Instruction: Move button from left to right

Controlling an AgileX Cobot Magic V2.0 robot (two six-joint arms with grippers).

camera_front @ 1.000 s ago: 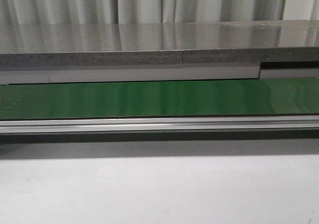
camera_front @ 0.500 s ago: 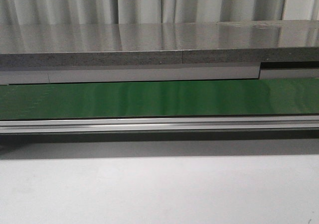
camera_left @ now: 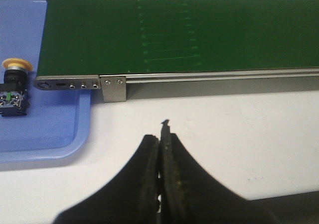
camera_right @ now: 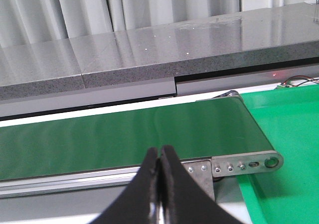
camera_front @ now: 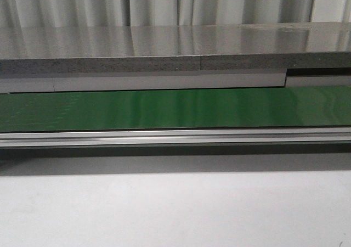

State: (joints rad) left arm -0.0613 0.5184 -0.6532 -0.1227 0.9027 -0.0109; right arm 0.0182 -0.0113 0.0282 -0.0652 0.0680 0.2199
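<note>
The button [camera_left: 13,87], a yellow-orange cap on a black boxy body with a tiny green mark, lies on its side in a blue tray [camera_left: 60,134] at the belt's left end, seen only in the left wrist view. My left gripper [camera_left: 160,137] is shut and empty above the white table, apart from the tray. My right gripper [camera_right: 160,157] is shut and empty in front of the belt's right end. Neither gripper nor the button shows in the front view.
A green conveyor belt [camera_front: 175,108] with an aluminium frame runs across the table; it also shows in the left wrist view [camera_left: 199,30] and the right wrist view [camera_right: 124,134]. A green tray [camera_right: 289,134] lies at its right end. A grey stone ledge [camera_front: 175,49] stands behind.
</note>
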